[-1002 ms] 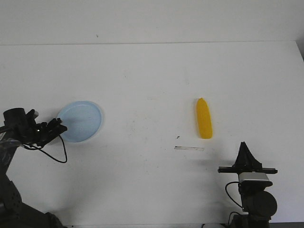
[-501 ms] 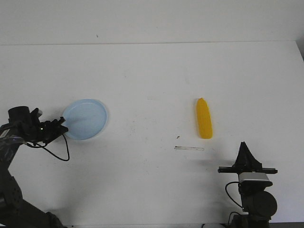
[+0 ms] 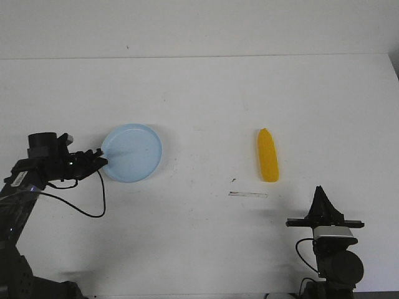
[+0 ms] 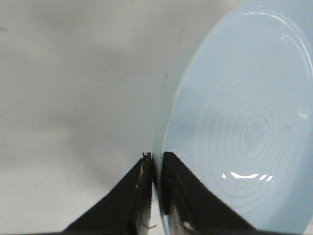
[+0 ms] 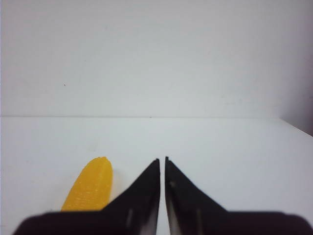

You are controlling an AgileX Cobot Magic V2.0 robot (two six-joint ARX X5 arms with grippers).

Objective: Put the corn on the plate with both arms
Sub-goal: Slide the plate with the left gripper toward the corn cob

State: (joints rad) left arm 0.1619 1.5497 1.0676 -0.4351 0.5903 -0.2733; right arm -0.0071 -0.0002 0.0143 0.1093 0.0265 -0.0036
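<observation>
The pale blue plate (image 3: 132, 152) is held just above the white table left of centre. My left gripper (image 3: 100, 157) is shut on the plate's left rim; in the left wrist view the rim (image 4: 157, 147) runs between the two fingers, gripper (image 4: 157, 157). The yellow corn (image 3: 268, 155) lies right of centre, lengthwise front to back, tapered end away from me. My right gripper (image 3: 320, 192) rests at the front right, shut and empty, a little nearer than the corn. In the right wrist view the corn (image 5: 90, 186) lies beside the shut gripper (image 5: 162, 159).
A small strip of tape (image 3: 248, 194) and a dark speck (image 3: 234, 180) lie on the table in front of the corn. The table's far edge (image 3: 199, 57) meets a white wall.
My left gripper has moved to the right, carrying the plate with it by its rim toward the table's middle. The corn and the right arm have not moved.
</observation>
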